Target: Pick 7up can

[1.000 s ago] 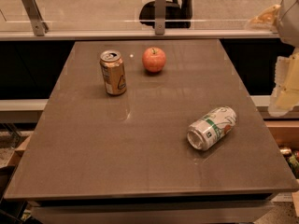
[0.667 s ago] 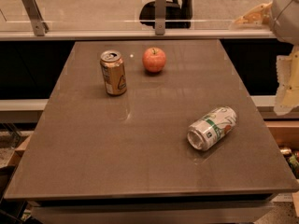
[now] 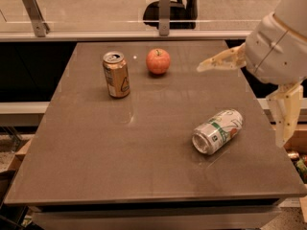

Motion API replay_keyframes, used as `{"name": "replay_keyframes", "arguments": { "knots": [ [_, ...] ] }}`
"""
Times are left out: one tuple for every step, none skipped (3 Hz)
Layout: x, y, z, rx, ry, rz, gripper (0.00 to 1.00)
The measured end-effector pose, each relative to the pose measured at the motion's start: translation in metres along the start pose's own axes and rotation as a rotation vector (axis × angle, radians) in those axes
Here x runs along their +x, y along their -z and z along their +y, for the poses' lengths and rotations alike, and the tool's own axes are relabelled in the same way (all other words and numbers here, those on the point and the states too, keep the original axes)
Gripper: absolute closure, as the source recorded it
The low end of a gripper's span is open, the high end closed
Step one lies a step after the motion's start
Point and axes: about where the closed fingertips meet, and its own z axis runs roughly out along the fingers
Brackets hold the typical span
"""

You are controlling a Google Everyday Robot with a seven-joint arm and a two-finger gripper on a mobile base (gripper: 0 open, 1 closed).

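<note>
The 7up can (image 3: pixel 217 131) lies on its side on the brown table (image 3: pixel 120 152), right of centre, silver-white with green lettering, its shiny end facing front-left. My gripper (image 3: pixel 240 107) hangs from the white arm at the right edge, above and to the right of the can, apart from it. Its jaws are spread wide: one beige finger (image 3: pixel 221 61) points left over the table and the other (image 3: pixel 285 114) points down past the table's right edge. It holds nothing.
A gold-orange can (image 3: pixel 116 74) stands upright at the back left. A red apple (image 3: pixel 158 61) sits to its right. A glass rail with metal posts (image 3: pixel 164 13) runs behind the table. Clutter lies on the floor at the right.
The arm has swung in from the right edge, leftward and lower, so the gripper now reaches over the table's right side. The cans and apple have not moved.
</note>
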Motion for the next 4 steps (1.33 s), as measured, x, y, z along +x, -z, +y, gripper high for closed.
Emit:
{"name": "replay_keyframes", "arguments": {
  "knots": [
    [0.0,-0.002,-0.005,0.017,0.094,0.008,0.0],
    [0.018,0.01,-0.01,0.056,0.033,0.044,0.0],
    [0.032,-0.002,-0.015,0.065,-0.028,0.074,0.0],
    [0.036,-0.021,-0.015,0.04,-0.054,0.069,0.0]
  ]
}}
